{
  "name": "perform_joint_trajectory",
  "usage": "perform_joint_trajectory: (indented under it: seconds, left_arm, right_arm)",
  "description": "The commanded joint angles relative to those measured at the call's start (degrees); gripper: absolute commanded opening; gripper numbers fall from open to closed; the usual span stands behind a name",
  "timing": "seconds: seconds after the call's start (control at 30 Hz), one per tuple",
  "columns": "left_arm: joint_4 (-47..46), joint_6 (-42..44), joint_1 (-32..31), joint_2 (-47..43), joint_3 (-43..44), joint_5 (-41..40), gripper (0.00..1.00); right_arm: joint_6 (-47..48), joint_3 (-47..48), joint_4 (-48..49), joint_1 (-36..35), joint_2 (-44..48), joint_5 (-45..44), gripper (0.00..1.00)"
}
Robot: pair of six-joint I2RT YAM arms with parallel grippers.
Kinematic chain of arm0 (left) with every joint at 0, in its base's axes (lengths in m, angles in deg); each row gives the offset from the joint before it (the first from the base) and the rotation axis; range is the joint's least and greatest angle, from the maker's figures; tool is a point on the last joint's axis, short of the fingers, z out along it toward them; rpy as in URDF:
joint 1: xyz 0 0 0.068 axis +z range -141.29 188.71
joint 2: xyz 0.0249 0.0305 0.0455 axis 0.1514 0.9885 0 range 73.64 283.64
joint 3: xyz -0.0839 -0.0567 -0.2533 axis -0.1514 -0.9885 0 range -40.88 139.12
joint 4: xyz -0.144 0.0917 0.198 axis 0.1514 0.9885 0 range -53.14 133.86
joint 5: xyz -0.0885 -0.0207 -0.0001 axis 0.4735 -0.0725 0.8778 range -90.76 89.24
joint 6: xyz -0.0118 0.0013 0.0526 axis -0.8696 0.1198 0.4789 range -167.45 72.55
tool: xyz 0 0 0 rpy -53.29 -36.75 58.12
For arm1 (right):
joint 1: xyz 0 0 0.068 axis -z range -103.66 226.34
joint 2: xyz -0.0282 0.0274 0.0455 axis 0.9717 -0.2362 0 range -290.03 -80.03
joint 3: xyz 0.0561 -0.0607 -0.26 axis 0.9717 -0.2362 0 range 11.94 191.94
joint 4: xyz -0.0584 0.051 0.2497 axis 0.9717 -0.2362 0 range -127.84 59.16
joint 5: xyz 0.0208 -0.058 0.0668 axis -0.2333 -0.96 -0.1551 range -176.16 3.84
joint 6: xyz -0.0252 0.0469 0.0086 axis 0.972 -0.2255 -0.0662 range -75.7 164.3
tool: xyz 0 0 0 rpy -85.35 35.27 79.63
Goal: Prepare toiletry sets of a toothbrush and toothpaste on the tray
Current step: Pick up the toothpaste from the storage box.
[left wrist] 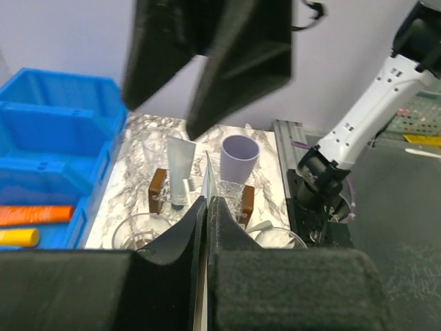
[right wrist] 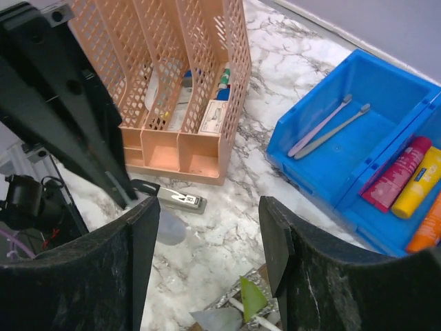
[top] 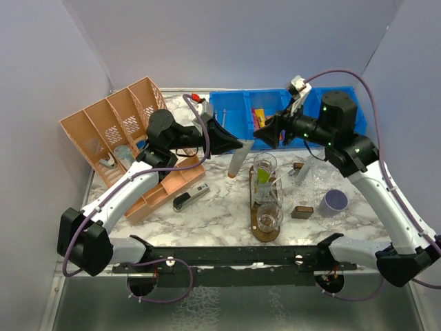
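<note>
We find the tray (top: 264,237) between the arms, carrying two tumblers (top: 269,219) in a row, with bare table (top: 224,210) to its left. The left gripper (top: 241,146) clamps a pale tube (top: 236,164) that hangs beside the far tumbler; the right gripper (right wrist: 205,214) stands agape, holding nothing. The right wrist view shows two toothbrushes (right wrist: 324,124) in the blue bin (right wrist: 386,93); the tumbler contents are indistinct.

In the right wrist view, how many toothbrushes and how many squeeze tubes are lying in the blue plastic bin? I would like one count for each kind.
Thin pale toothbrushes in the blue plastic bin: 2
Squeeze tubes (one red, one yellow, one orange): 3
Total in view: 5
</note>
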Motion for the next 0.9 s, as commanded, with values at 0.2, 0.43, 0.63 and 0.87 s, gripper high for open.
perform_joint_trajectory:
  seconds: [0.2, 0.43, 0.63, 0.87]
  left_arm:
    - [-3.8, 2.3, -2.5, -2.5, 0.5, 4.6, 0.00]
    - [-3.8, 2.5, -2.6, -2.5, 0.5, 4.6, 0.00]
    - [-3.8, 2.5, -3.0, -2.5, 0.5, 4.7, 0.00]
    - [-3.8, 2.5, -3.2, -2.5, 0.4, 3.8, 0.00]
  right_arm:
    - [9.2, -1.6, 2.5, 5.5, -0.3, 31.0, 0.61]
    - [9.0, -2.4, 2.0, 5.4, -3.0, 32.9, 0.48]
    - [8.0, -2.8, 4.8, 5.4, -3.9, 34.6, 0.26]
    - [8.1, -2.8, 5.2, 5.4, -4.4, 36.3, 0.01]
